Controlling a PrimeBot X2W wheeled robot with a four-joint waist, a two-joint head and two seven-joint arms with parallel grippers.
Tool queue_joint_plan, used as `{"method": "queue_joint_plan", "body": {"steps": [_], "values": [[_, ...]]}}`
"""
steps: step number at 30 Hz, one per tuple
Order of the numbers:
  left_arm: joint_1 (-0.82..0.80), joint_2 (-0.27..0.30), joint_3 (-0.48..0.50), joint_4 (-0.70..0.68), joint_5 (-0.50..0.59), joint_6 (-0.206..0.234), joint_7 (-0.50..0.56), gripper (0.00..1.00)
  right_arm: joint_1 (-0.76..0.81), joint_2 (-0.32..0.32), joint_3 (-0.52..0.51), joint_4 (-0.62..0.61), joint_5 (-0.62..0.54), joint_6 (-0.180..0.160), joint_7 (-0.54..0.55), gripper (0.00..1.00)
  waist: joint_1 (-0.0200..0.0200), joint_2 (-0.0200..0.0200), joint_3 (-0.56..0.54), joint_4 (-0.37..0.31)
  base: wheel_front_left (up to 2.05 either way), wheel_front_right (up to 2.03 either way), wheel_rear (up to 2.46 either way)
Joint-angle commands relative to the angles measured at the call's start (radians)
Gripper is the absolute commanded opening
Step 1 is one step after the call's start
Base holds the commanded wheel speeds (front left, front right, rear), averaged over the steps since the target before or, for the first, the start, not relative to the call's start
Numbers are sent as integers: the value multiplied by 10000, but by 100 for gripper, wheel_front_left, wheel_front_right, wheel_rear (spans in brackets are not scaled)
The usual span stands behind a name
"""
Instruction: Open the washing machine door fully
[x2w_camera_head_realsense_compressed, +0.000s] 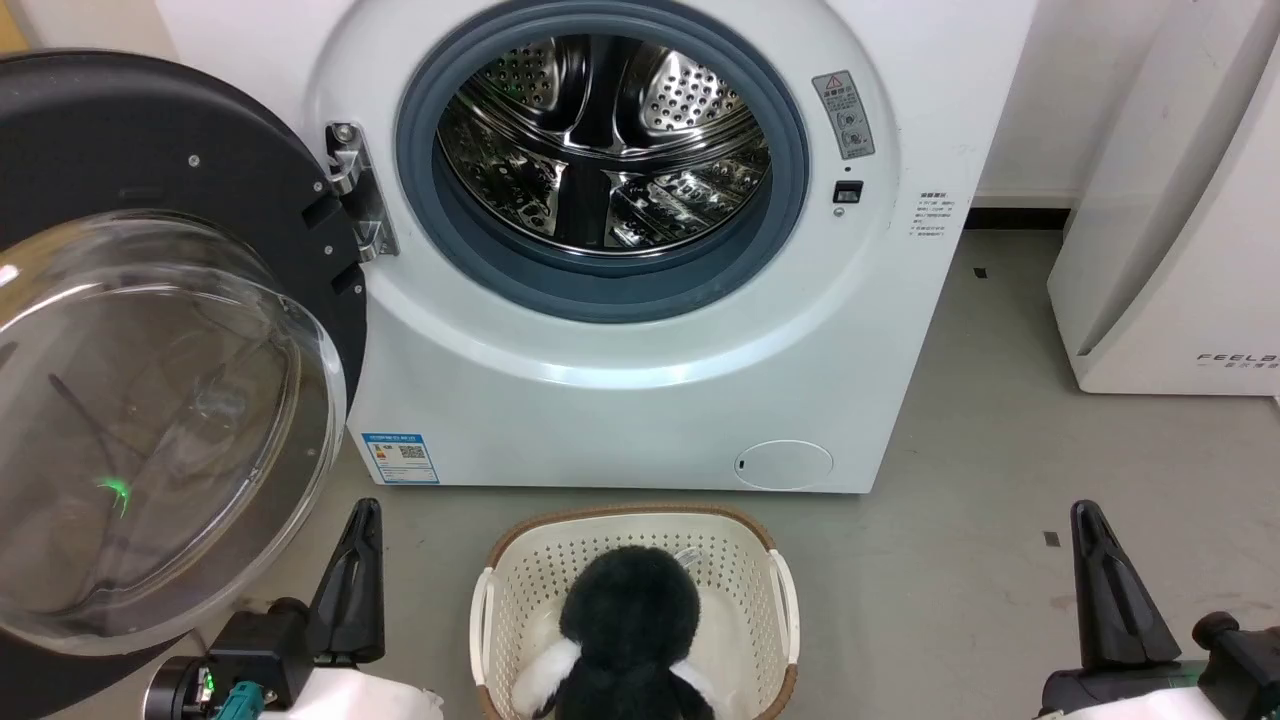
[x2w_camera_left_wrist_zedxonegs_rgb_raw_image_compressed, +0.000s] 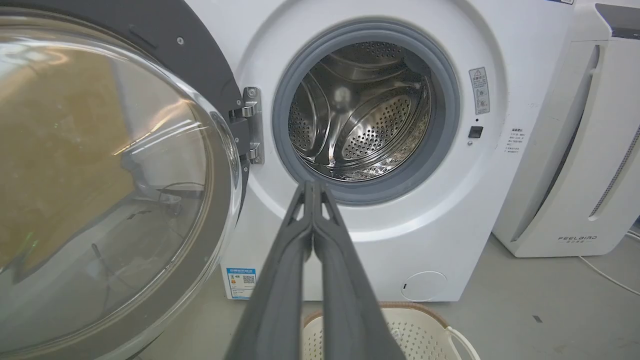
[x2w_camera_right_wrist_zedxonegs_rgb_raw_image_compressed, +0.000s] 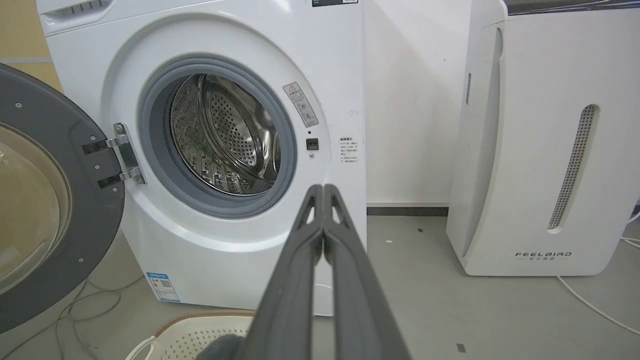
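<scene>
The washing machine is a white box straight ahead, its steel drum exposed inside a grey rubber ring. The washing machine door is swung wide out to the left on its metal hinge, its clear glass bowl bulging toward me. My left gripper sits low beside the door's lower edge, apart from it, shut and holding nothing; in the left wrist view its fingers meet at the tips. My right gripper rests at the lower right, far from the machine, also shut and holding nothing.
A cream perforated basket with a black and white plush toy stands on the grey floor in front of the machine. A white appliance marked FEELBIRD stands to the right. Cables lie on the floor under the door.
</scene>
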Motion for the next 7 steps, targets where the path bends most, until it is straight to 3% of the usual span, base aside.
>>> {"method": "queue_joint_plan", "body": {"steps": [1, 7], "values": [[-11, 1, -14, -27, 34, 32, 82, 0, -39, 1, 18, 14, -54, 0, 59, 0, 0, 0, 2, -3, 0, 0, 0], [-24, 1, -30, -60, 78, 72, 204, 0, -86, 3, 49, 30, -122, 1, 181, 0, 0, 0, 10, -16, 0, 0, 0]]}}
